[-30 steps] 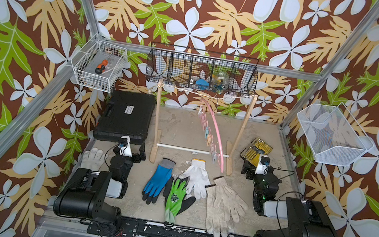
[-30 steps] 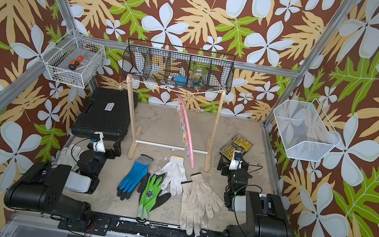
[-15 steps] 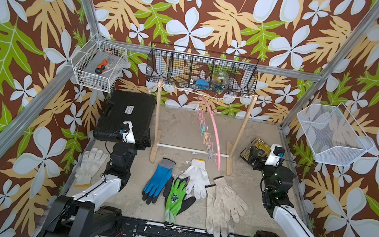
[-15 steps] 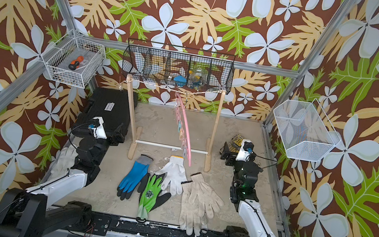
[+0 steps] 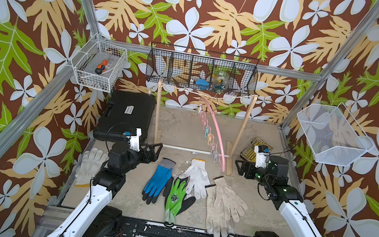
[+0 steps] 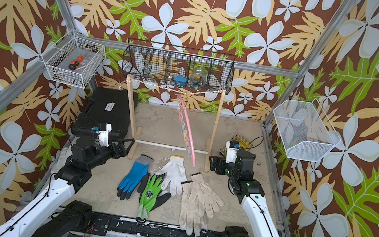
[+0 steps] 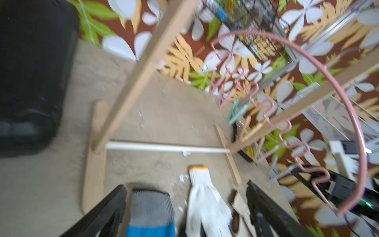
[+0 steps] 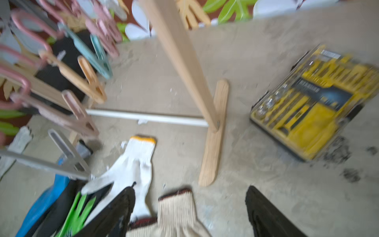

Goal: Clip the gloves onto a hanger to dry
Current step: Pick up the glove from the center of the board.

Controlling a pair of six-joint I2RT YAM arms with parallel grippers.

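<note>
While both hover low, the left gripper [image 5: 155, 152] and right gripper [image 5: 239, 167] gape wide, empty; most of the gloves [image 5: 195, 180] lie flat between them, just in front of the hanging pink hanger [image 5: 216, 128].

Blue glove [image 5: 156, 183] one, green glove [image 5: 174, 196] one, white glove [image 5: 197, 177] one, beige gloves [image 5: 226, 202] two overlapped, side glove [image 5: 89, 167] one – six total.
Hanger [image 5: 209, 137] one. Rack [image 5: 157, 114] one.
White basket [image 5: 91, 80], black basket [image 5: 203, 62], mesh basket [image 5: 333, 147] – three.
Black case [image 5: 129, 114], yellow case [image 5: 249, 150] – two.
Screwdriver [image 5: 100, 68] one.
Left tool [image 5: 156, 152], right tool [image 5: 239, 168] – two.
</note>
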